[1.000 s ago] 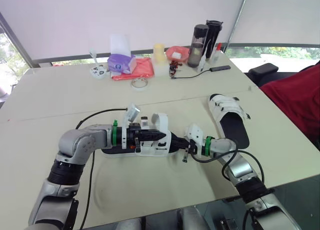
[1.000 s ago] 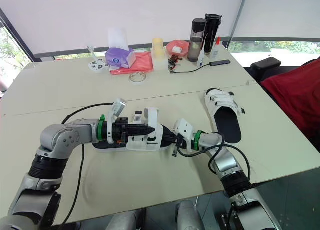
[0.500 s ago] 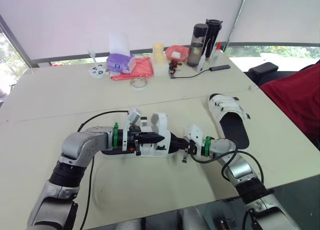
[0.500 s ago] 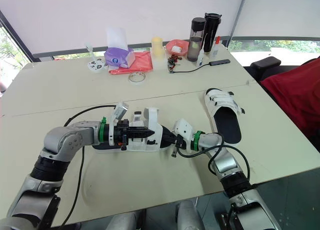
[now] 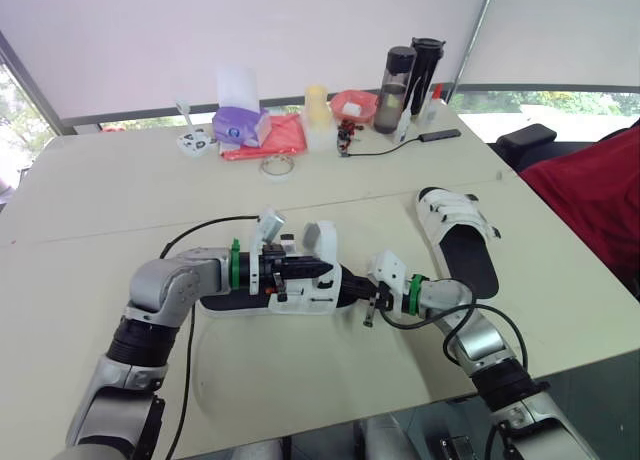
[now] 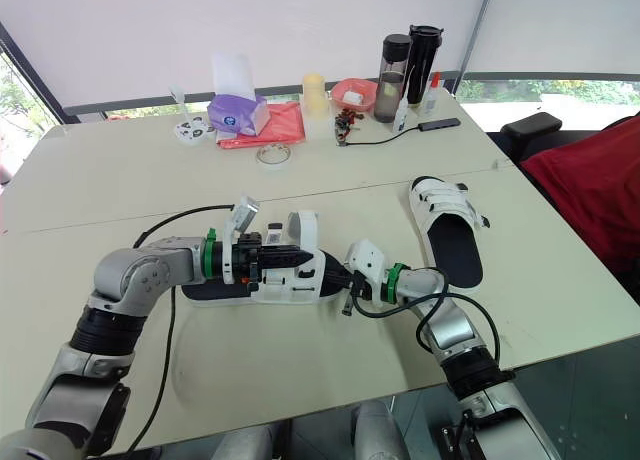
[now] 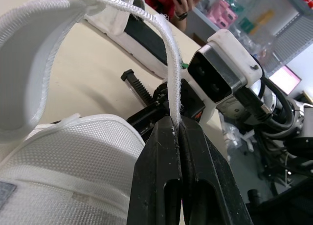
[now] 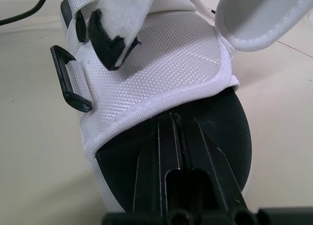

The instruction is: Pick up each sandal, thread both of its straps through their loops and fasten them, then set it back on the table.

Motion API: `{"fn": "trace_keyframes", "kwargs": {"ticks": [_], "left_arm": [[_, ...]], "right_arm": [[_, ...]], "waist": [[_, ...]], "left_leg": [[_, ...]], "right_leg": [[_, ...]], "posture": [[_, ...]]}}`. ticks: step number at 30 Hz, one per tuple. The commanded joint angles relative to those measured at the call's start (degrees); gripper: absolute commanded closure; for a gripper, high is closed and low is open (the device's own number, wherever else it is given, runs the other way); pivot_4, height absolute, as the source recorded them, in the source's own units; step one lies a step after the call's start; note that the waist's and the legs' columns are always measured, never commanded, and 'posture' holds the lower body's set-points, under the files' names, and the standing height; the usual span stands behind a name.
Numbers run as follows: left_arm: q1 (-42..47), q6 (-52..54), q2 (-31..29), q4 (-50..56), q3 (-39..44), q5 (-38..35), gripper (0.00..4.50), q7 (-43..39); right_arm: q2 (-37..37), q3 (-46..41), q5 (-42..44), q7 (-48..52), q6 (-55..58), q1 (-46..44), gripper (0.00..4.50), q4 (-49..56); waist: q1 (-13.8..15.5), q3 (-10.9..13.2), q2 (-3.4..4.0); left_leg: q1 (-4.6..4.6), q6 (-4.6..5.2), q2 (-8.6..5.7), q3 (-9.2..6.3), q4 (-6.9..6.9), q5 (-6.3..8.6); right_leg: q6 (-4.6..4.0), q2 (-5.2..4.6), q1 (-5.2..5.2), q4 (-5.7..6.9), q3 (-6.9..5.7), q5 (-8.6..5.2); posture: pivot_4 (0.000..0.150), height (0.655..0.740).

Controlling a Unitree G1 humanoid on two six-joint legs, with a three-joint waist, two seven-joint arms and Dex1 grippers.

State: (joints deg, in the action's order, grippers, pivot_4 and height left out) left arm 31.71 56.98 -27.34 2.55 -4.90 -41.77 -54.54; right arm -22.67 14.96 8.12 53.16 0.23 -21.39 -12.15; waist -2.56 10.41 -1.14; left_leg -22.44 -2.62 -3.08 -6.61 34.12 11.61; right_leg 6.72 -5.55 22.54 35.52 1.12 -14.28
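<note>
Pale two-panel worktop (image 5: 420, 175); white blinds (image 5: 300, 25) behind, daylit window strip (image 5: 560, 102) showing foliage beneath them; red fabric (image 5: 595, 205) at the right.

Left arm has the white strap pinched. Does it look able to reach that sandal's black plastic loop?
Probably yes. The left pincer, shut on the white fabric strap, hovers close to the black plastic loop, which stands empty; the right pincer is at the toe end, clear of it.

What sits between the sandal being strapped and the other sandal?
The right gripper, fingers shut at the near sandal's toe end. Beyond its wrist the table is bare up to the other sandal. The left eye view shows it.
</note>
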Motion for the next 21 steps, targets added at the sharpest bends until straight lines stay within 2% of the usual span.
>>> {"fn": "trace_keyframes", "kwargs": {"ticks": [1,10,21], "left_arm": [[-0.6,0.9,-1.4,2.5,0.6,-1.4,4.45,-1.6],[-2.0,-0.1,-1.8,3.1,-0.7,0.3,4.45,-1.8],[-3.3,2.6,-1.3,6.7,-1.5,-2.0,4.45,-1.5]], "right_arm": [[0.1,1.9,-3.1,-0.9,2.1,1.3,4.50,-3.3],[0.2,2.0,-3.1,-0.8,2.1,1.3,4.50,-3.2],[0.3,2.2,-3.2,-1.0,2.3,1.8,4.50,-2.7]], "waist": [[0.0,0.0,0.00],[0.0,0.0,0.00],[0.0,0.0,0.00]], "left_leg": [[0.00,0.00,0.01,0.00,-0.01,0.00],[0.00,-0.01,0.02,0.00,-0.02,0.00],[0.00,-0.01,0.08,0.00,-0.06,0.01]], "right_leg": [[-0.01,0.00,0.00,0.00,0.00,0.01],[-0.02,0.00,0.00,-0.05,0.00,0.01],[0.00,-0.01,0.00,-0.12,0.00,0.00]], "posture": [[0.150,0.7400],[0.150,0.7400],[0.150,0.7400]]}}
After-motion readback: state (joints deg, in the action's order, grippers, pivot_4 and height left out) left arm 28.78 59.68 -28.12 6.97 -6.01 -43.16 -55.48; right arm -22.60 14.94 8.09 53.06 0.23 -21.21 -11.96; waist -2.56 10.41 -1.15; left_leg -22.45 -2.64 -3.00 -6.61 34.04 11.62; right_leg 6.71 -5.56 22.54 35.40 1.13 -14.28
